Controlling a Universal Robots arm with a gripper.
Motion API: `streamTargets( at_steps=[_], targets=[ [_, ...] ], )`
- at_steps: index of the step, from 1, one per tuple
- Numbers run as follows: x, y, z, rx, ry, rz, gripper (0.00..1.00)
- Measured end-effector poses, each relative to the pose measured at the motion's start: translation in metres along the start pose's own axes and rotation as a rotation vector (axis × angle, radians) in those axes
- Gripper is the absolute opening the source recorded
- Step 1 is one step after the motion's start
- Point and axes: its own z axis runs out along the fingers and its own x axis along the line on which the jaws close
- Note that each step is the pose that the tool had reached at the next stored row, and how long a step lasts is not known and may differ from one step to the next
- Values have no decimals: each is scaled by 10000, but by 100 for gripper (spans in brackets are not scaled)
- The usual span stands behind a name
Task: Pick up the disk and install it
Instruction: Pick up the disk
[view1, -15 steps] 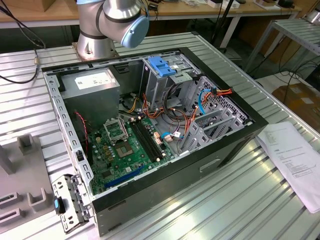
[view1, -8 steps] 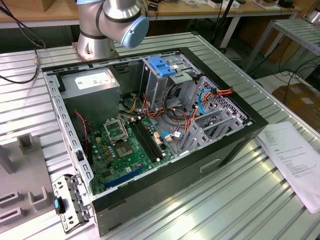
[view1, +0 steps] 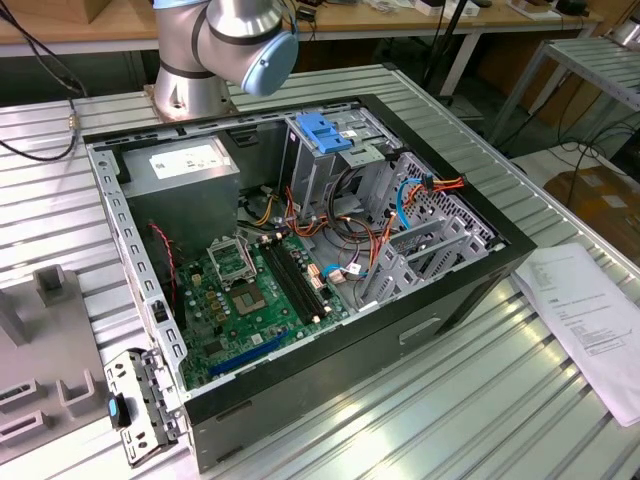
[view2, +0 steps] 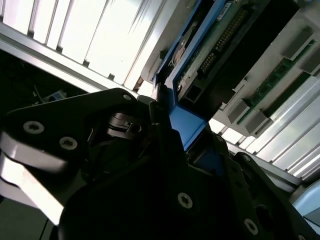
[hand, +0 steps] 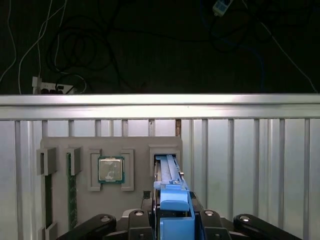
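The black claw (hand: 175, 225) is clamped on the blue-railed grey metal disk (hand: 174, 197), which stands in a grey holder tray (hand: 135, 145) on the ribbed aluminium bench (hand: 240, 150); cables (hand: 75, 45) trail over dark floor beyond.

In the exterior view the arm (view1: 215, 40) shows its grey base column standing upright, with a bulky joint (view1: 250, 40) above it that carries a pale blue end cap. In both wrist views the black gripper (hand: 174, 216) (view2: 172, 125) is seen from close behind, its bolted linkages spread out to either side. Its jaws are closed in on the blue end of the disk (hand: 168, 170), which sits clamped between them.
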Motion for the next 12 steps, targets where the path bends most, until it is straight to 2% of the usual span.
streamTargets(
  at_steps=[1, 2, 4, 7, 9, 10, 12],
  targets=[
    [0, -1, -90, 1, -1, 1, 37],
    [0, -3, -150, 1, 0, 0, 37],
    [0, -4, -238, 1, -1, 0, 37],
    [0, -6, -325, 1, -1, 0, 37],
    [0, -7, -407, 1, -1, 1, 37],
    [0, -8, -476, 0, 0, 0, 37],
    [0, -10, -576, 1, -1, 0, 37]
  ],
)
